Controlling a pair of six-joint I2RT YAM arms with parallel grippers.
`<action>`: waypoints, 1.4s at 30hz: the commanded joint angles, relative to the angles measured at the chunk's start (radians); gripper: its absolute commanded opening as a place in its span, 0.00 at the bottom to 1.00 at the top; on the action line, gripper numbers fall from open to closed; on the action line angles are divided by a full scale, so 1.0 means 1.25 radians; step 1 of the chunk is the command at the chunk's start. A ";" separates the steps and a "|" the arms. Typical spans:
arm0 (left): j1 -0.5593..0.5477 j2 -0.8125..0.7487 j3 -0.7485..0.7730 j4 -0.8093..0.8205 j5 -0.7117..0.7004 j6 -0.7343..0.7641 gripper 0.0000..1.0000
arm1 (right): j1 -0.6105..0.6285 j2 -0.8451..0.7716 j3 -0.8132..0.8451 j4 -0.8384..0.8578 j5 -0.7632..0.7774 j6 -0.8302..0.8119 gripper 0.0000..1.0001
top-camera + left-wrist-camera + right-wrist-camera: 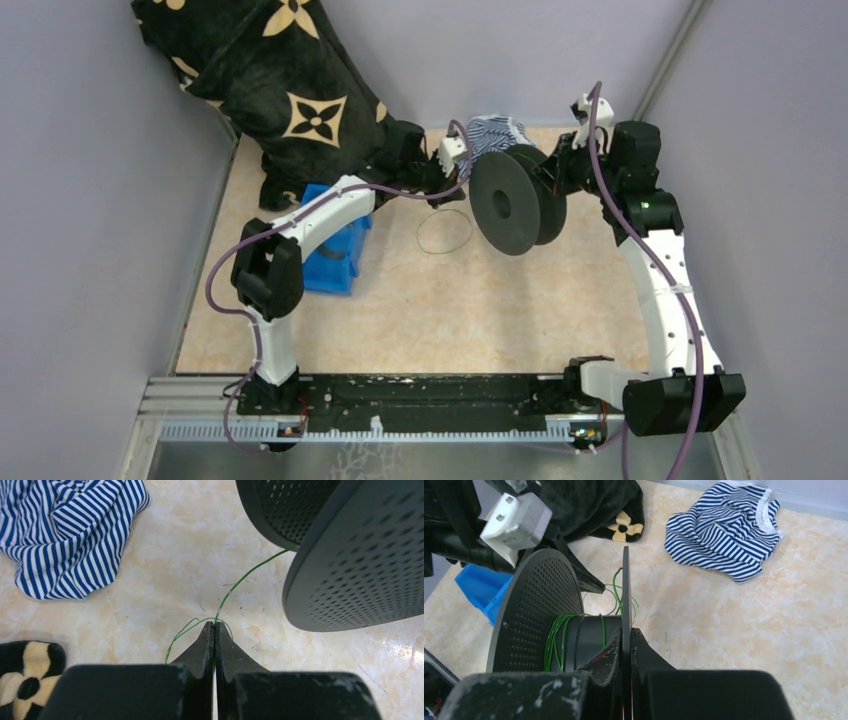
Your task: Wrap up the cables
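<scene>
The cable is a thin green wire. It runs from my left gripper, which is shut on it, up to the black perforated spool. A loose loop of it hangs in the air below the left gripper. Several turns sit wound on the spool's hub. My right gripper is shut on the edge of one spool flange and holds the spool tilted above the table.
A blue-and-white striped cloth lies at the back of the table. A black blanket with tan flowers is piled at the back left. A blue bin stands under the left arm. Grey walls close in both sides.
</scene>
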 commanded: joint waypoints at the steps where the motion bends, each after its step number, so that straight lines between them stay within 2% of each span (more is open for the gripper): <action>1: 0.007 -0.025 -0.031 0.048 0.044 -0.025 0.00 | 0.002 -0.020 0.084 0.044 -0.006 0.035 0.00; 6: 0.015 -0.030 -0.066 0.074 0.086 -0.057 0.04 | 0.002 -0.010 0.109 0.039 0.018 0.044 0.00; 17: 0.044 -0.033 -0.125 0.110 0.180 -0.092 0.44 | 0.002 -0.003 0.137 0.025 0.032 0.042 0.00; 24: 0.047 -0.063 -0.184 0.136 0.228 -0.079 0.61 | 0.002 0.000 0.151 0.025 0.052 0.042 0.00; 33: 0.047 -0.082 -0.245 0.200 0.239 -0.076 0.72 | 0.002 0.006 0.165 0.031 0.014 0.045 0.00; 42: 0.047 -0.074 -0.286 0.291 0.284 -0.105 0.77 | 0.002 0.021 0.208 0.033 -0.069 0.091 0.00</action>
